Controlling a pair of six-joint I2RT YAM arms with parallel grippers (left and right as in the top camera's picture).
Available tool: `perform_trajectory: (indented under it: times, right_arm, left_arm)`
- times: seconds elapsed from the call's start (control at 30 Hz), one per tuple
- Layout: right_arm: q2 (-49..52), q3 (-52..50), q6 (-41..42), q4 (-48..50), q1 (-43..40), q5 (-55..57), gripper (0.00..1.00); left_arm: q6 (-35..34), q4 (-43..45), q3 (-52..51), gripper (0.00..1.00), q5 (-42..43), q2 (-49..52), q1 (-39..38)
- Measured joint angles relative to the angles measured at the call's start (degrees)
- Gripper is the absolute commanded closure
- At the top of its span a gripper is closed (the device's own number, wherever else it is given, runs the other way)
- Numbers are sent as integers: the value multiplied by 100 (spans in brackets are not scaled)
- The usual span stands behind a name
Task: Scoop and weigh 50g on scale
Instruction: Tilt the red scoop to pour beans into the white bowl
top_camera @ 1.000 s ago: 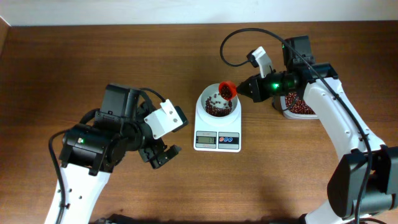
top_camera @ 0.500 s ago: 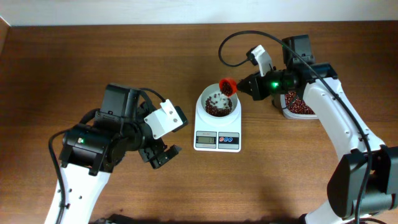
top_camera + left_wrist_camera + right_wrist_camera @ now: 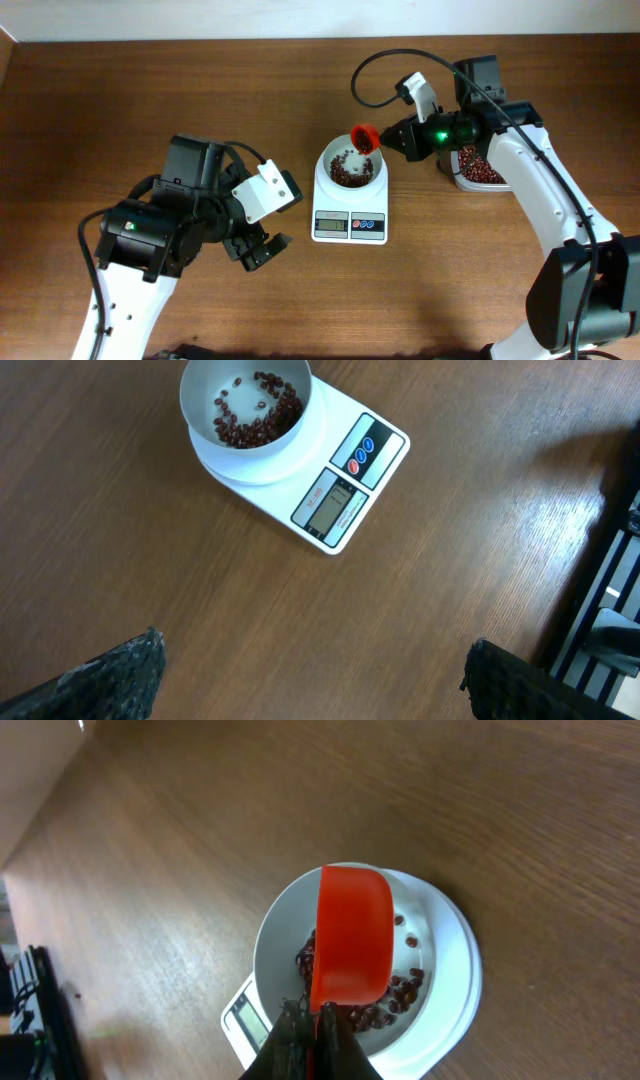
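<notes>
**Overhead.** Brown wood-grain table [image 3: 300, 90], with a pale wall [image 3: 300, 18] along its far edge. White scale [image 3: 350, 226] stood at centre. Its round bowl [image 3: 330, 160] held small dark red-brown beans [image 3: 348, 176]. Right gripper [image 3: 395, 138], just right of the scale, was clamped tight on a red plastic scoop [image 3: 365, 138] tilted over the bowl. Left gripper [image 3: 258, 250], left of the scale and apart from it, was spread wide and empty. A clear tub [image 3: 478, 170] of beans lay right of the scale.

**Left wrist.** Scale lay beyond the rough black fingertips [image 3: 110, 675]. It showed a grey display and blue and red buttons.

**Right wrist.** Smooth scoop hung above the beans on the scale.
</notes>
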Motion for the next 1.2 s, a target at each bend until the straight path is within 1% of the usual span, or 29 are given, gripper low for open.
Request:
perform_trajectory:
  times: [0.07, 0.23, 0.4, 0.6, 0.73, 0.93, 1.03, 1.2]
  right_arm:
    - [0, 0, -94, -11, 55, -61, 96]
    - [0, 0, -192, -173, 256, 391, 96]
    - [0, 0, -221, -164, 299, 608, 96]
    - [0, 0, -262, -103, 299, 570, 96]
    - [0, 0, -275, -74, 299, 271, 96]
    - [0, 0, -286, -162, 299, 267, 96]
    - [0, 0, -304, -177, 310, 481, 96]
    - [0, 0, -310, -144, 310, 411, 96]
  left_arm:
    - [0, 0, 0, 1, 0, 0, 0]
    - [2, 0, 0, 1, -2, 0, 0]
    - [0, 0, -2, 1, 0, 0, 0]
    - [0, 0, -2, 1, 0, 0, 0]
    - [2, -2, -2, 1, 0, 0, 0]
    - [0, 0, -2, 1, 0, 0, 0]
    - [0, 0, -2, 1, 0, 0, 0]
    - [0, 0, -2, 1, 0, 0, 0]
